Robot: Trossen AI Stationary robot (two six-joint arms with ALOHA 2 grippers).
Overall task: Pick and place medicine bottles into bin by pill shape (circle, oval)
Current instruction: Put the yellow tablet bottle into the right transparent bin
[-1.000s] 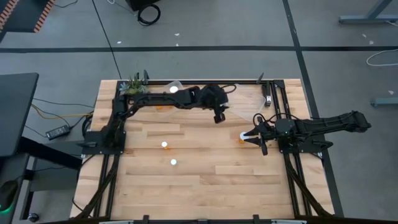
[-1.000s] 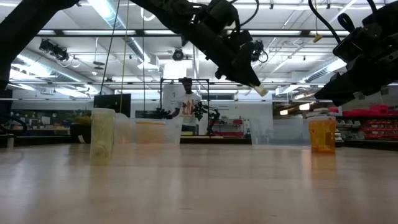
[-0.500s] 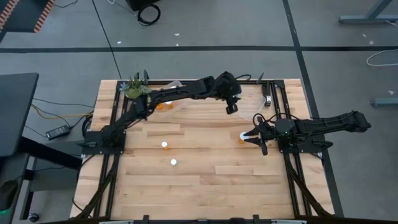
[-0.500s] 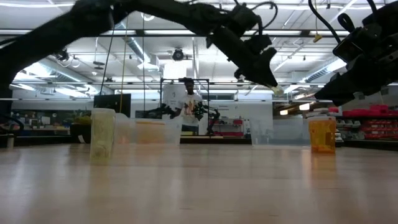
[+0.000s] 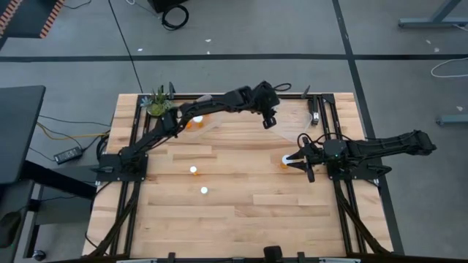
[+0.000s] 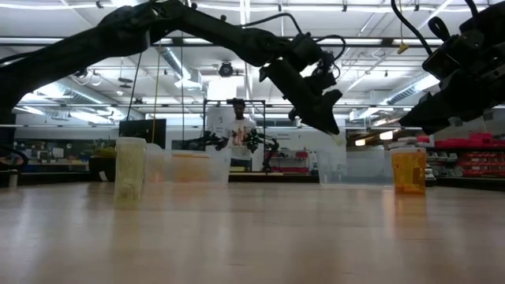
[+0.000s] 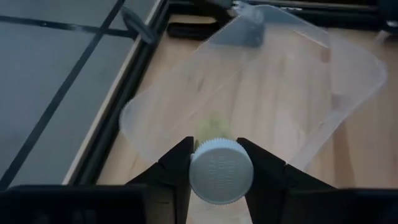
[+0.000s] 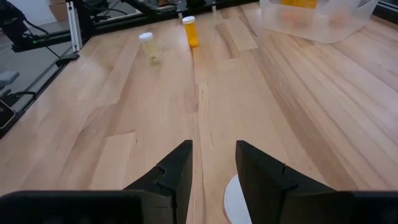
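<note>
My left gripper (image 5: 270, 121) (image 6: 323, 118) is at the table's far side, shut on a small pale bottle with a white cap (image 7: 221, 169), above a clear bin (image 7: 273, 74) (image 5: 292, 117). My right gripper (image 5: 292, 160) (image 8: 213, 168) is open at the table's right. It is above an orange bottle (image 6: 409, 170) (image 5: 284, 163) that stands upright on the table. That bottle's white cap (image 8: 234, 200) shows low between the fingers. I cannot tell whether they touch it. Two more bottles (image 5: 193, 170) (image 5: 204, 191) stand left of the middle. My left gripper pinches the bottle's white cap (image 7: 198, 180) by its rim between its two fingers. The cap's top faces the wrist camera, and the pale body (image 7: 212, 124) points away past the fingertips. The fingers slant down from above. The bottle is lifted clear, over the clear bin.
A second clear bin (image 5: 208, 101) (image 8: 317, 18) at the far left holds orange bottles. A small plant (image 5: 156, 102) stands at the far left corner. Black rails (image 5: 329, 124) run along the table's sides. A person (image 6: 235, 126) stands in the room beyond.
My left gripper has gone toward the table's far right, over the clear bin, carrying the bottle clear of the table. My right gripper has kept still.
</note>
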